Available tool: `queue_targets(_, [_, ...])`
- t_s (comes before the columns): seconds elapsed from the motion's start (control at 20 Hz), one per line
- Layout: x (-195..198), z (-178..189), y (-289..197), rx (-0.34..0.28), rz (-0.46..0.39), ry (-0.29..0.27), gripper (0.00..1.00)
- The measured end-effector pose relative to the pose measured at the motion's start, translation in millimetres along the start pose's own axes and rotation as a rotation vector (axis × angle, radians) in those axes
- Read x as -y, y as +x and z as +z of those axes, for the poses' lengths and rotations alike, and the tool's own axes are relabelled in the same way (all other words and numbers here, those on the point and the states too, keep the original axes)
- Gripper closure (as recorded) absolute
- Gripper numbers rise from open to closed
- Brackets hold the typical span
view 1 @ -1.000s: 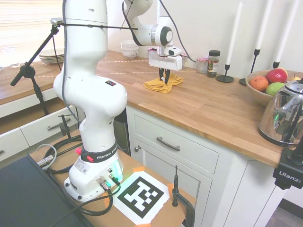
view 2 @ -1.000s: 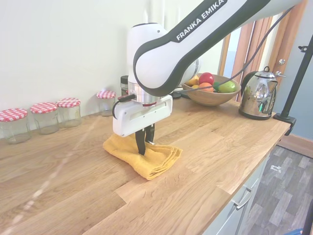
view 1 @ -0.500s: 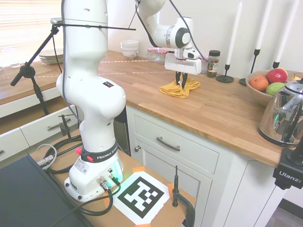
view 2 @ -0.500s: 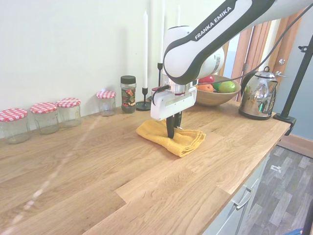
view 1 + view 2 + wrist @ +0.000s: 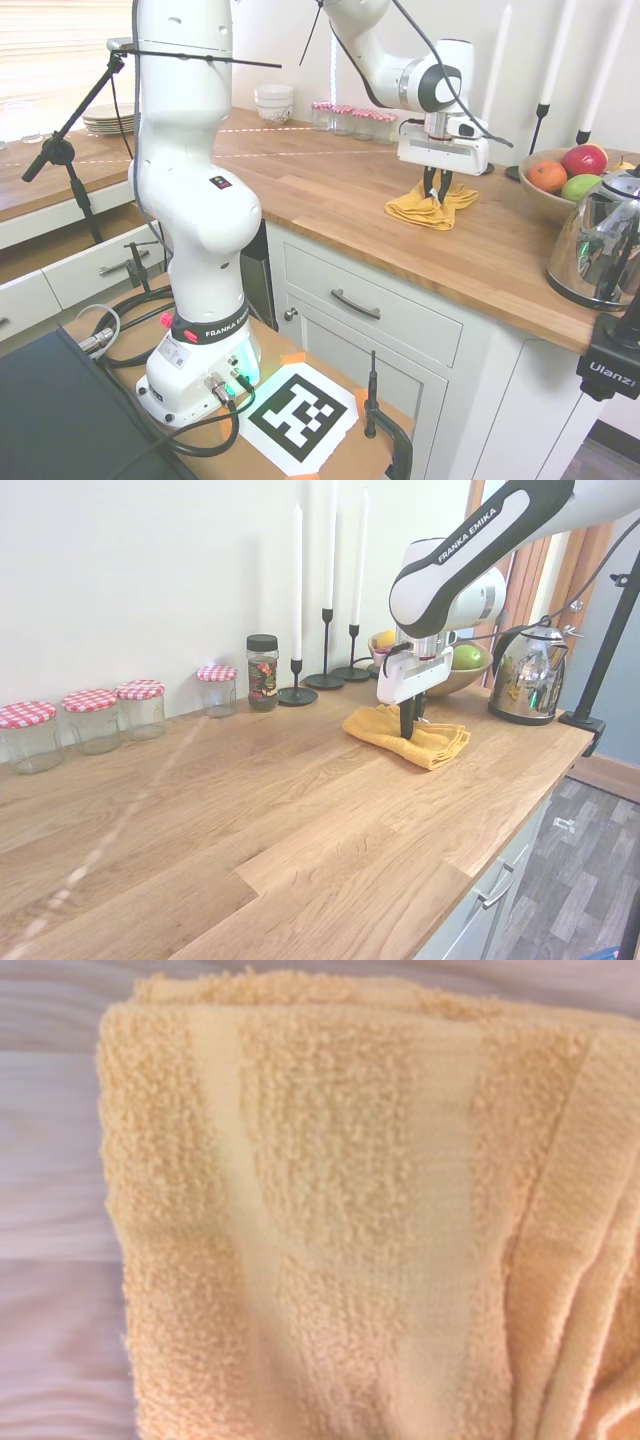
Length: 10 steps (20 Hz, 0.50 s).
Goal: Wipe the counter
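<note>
The arm reaches far out over the counter [image 5: 330, 190], its last link turned straight down so the claw [image 5: 434, 190] points at the wood. The claw is pinched tight on a folded yellow cloth [image 5: 431, 205], bunching it up on the counter directly beneath. In the wrist view the cloth [image 5: 340, 1220] fills nearly everything, terry loops over pale planks. A fruit bowl [image 5: 455, 675] sits just beyond the claw, with a kettle [image 5: 525, 675] further along. Candlesticks [image 5: 325, 610] and a spice jar [image 5: 262, 672] stand behind it by the wall, and gingham-lidded jars [image 5: 95, 720] well off to the side.
</note>
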State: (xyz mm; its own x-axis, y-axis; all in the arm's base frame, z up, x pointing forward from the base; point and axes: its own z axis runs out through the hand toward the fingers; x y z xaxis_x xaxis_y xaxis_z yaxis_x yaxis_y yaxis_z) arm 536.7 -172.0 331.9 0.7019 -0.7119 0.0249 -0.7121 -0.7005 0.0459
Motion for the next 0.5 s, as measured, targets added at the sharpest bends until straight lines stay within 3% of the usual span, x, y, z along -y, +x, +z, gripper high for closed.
queue_targets(0.5, [-27.3,1.4,26.9,0.016,0.020,0.008,1.00])
